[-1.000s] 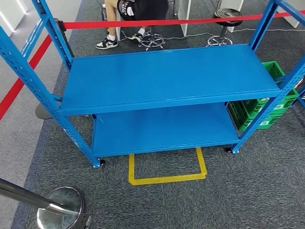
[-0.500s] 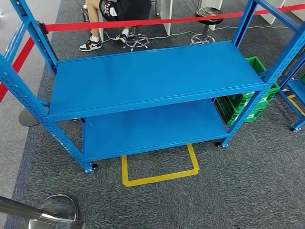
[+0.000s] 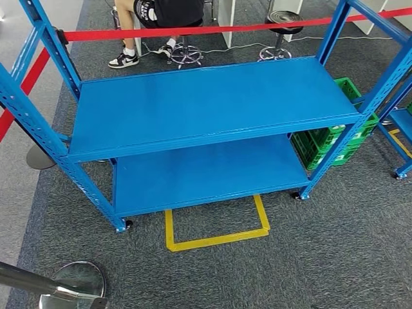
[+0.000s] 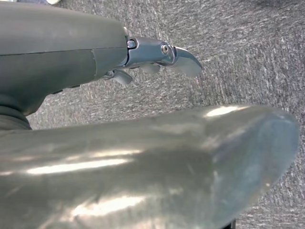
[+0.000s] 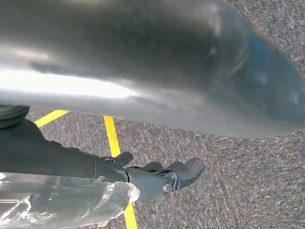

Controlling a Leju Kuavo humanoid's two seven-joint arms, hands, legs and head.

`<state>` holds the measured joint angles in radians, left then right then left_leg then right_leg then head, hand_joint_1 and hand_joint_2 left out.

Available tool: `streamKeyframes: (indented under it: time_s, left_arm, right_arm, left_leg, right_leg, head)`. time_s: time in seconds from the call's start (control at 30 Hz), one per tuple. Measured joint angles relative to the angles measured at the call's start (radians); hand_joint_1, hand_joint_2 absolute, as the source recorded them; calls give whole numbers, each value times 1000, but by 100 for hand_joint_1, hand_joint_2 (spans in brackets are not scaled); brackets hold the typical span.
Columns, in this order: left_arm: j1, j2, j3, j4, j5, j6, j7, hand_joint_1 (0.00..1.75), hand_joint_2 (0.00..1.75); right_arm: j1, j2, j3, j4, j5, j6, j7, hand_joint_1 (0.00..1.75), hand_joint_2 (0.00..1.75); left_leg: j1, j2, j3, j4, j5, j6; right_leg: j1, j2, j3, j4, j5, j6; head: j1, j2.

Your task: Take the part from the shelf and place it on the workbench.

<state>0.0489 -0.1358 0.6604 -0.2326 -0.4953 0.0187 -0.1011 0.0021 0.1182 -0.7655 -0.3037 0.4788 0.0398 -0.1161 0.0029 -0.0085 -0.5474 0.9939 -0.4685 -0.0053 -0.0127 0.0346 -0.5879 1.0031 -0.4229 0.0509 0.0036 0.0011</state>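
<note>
Shelf boards carry no visible part. Left hand and right hand hang unclenched, holding nothing. Risk: reaching blind finds nothing.

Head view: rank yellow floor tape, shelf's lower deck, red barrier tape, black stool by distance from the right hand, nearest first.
1. Yellow floor tape, under the right hand in its wrist view.
2. Lower deck, ahead.
3. Red barrier tape, behind the shelf.
4. Black stool, just beyond.

You faced a blue two-tier shelf standing on grey carpet; yellow floor tape lay at six o'clock, a green crate at three.
</note>
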Motion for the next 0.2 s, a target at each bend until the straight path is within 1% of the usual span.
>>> streamKeyframes:
  time_s: [0.2]
  left_arm:
    - [17, 23, -112, -23, 87, -3, 17, 0, 0]
  right_arm:
    - [26, -18, 131, -13, -84, -8, 20, 0, 0]
  left_leg:
    - [2, 0, 0, -1, 2, -2]
  right_leg:
    - [2, 0, -3, 4, -1, -1]
  head:
    - [0, 0]
